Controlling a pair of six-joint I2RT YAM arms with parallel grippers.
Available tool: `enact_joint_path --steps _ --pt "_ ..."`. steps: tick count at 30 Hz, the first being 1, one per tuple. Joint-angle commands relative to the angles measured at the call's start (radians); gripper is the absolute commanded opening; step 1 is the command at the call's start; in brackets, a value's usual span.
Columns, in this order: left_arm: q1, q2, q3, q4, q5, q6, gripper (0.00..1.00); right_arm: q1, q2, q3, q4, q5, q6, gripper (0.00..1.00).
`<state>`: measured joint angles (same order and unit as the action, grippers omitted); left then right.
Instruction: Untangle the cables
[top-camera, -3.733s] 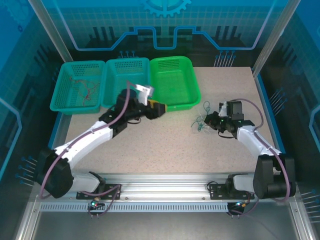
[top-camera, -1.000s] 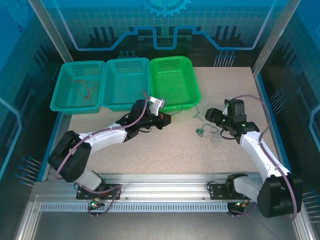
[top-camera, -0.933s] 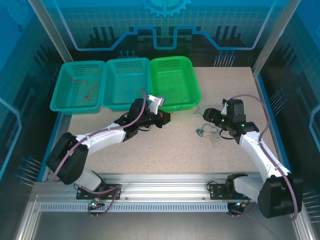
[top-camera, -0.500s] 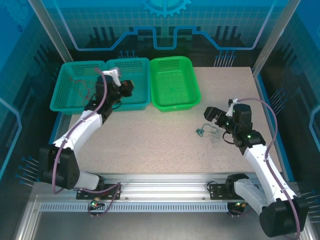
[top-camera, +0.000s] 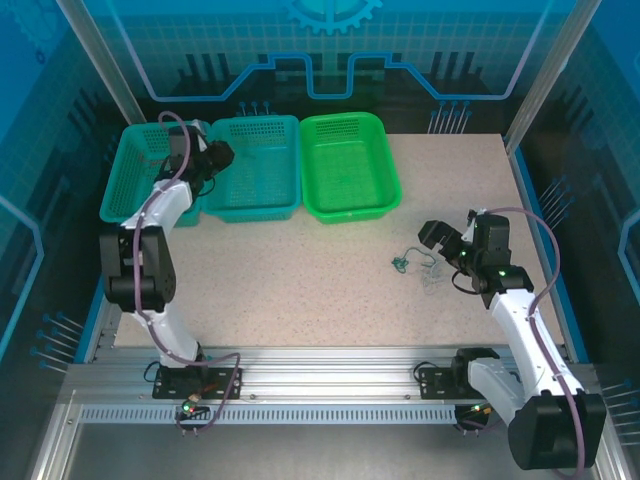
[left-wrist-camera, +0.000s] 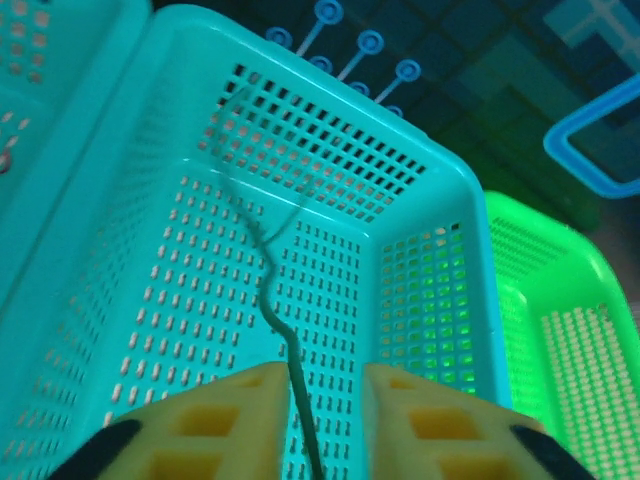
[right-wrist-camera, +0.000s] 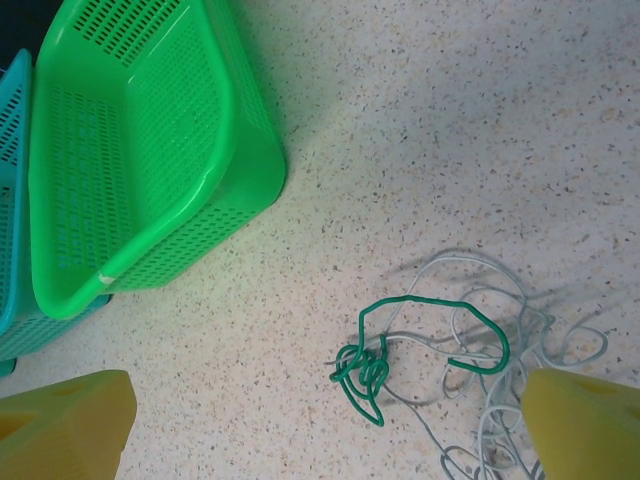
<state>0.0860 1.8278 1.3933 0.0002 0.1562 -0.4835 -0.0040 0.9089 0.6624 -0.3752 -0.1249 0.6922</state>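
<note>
Left basket (top-camera: 128, 190): teal, at the far-left corner of the table (top-camera: 300, 275), touching the middle basket.
Left gripper (top-camera: 212, 157): raised above the seam between the left and middle baskets; in the wrist view (left-wrist-camera: 327, 430), yellow fingers (left-wrist-camera: 220, 420) drawn in to a narrow gap, with a single cable loose between them.
Dark green cable (left-wrist-camera: 268, 290): thin and kinked, running out from between the left fingers and hanging over the inside of the middle basket.
Middle basket (top-camera: 258, 205): lighter teal (left-wrist-camera: 440, 175), perforated walls and floor, just beside the green basket.
Green basket (top-camera: 350, 212): bright green (right-wrist-camera: 240, 140), rightmost of the three, standing upright on the table.
Cable tangle (top-camera: 412, 262): loose on the speckled table in front of the green basket and well apart from it; a bright green cable (right-wrist-camera: 425, 335) knotted at one end, looped over pale thin wires (right-wrist-camera: 500, 410).
Right gripper (top-camera: 440, 243): just right of the tangle and above it; spread wide (right-wrist-camera: 320, 430), yellow fingers (right-wrist-camera: 60, 420) at the frame's lower corners, holding nothing.
</note>
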Motion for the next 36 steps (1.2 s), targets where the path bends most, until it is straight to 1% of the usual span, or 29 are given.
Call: enact_joint_path --steps 1,4,8,10,12,14,16,18,20,22,24,26,29,31,32,34,36 --pt "-0.002 0.006 0.064 -0.023 0.097 -0.025 0.42 -0.014 -0.016 0.02 -0.033 -0.019 0.012 1.0" --pt "-0.013 -0.067 -0.016 0.04 0.096 -0.066 0.59 -0.015 -0.015 0.015 -0.033 -0.017 0.019 1.0" --pt "-0.055 -0.23 -0.149 0.098 0.087 -0.087 0.68 -0.016 0.007 0.013 -0.016 -0.013 0.029 1.0" --pt "-0.1 -0.328 -0.221 0.103 0.051 -0.083 0.69 -0.014 0.031 0.019 -0.004 -0.017 0.035 1.0" --pt "-0.169 -0.409 -0.271 0.105 0.026 -0.055 0.68 -0.013 0.059 0.026 0.004 -0.019 0.036 1.0" --pt "-0.262 -0.474 -0.293 0.059 0.004 -0.011 0.67 -0.011 0.089 0.037 0.005 -0.019 0.033 1.0" --pt "-0.364 -0.511 -0.312 0.023 -0.03 0.024 0.67 -0.011 0.117 0.048 -0.001 -0.013 0.03 1.0" --pt "-0.473 -0.527 -0.346 0.017 -0.089 0.036 0.67 -0.011 0.144 0.056 -0.007 -0.006 0.026 1.0" --pt "-0.584 -0.508 -0.384 0.039 -0.14 0.02 0.66 -0.011 0.173 0.057 -0.013 0.006 0.024 1.0" --pt "-0.686 -0.457 -0.391 0.064 -0.16 0.014 0.65 -0.009 0.204 0.054 -0.015 0.03 0.02 1.0" --pt "-0.771 -0.384 -0.374 0.091 -0.165 0.014 0.65 -0.011 0.242 0.056 -0.043 0.083 0.039 1.0" --pt "-0.835 -0.296 -0.339 0.122 -0.145 0.014 0.65 -0.012 0.282 0.052 -0.058 0.107 0.055 1.0" --pt "-0.894 -0.141 -0.228 0.104 -0.106 0.056 0.65 -0.011 0.338 0.024 -0.02 0.073 0.065 1.0" --pt "-0.915 -0.038 -0.14 0.068 -0.105 0.098 0.65 -0.011 0.376 0.005 0.008 0.048 0.07 0.92" --pt "-0.918 0.006 -0.105 0.058 -0.107 0.114 0.66 -0.01 0.39 -0.003 0.02 0.041 0.07 0.87" --pt "-0.917 0.092 -0.031 0.043 -0.111 0.158 0.66 -0.011 0.412 -0.018 0.039 0.029 0.067 0.74" --pt "-0.917 0.161 0.035 0.033 -0.111 0.212 0.66 -0.011 0.419 -0.035 0.06 0.009 0.053 0.66"
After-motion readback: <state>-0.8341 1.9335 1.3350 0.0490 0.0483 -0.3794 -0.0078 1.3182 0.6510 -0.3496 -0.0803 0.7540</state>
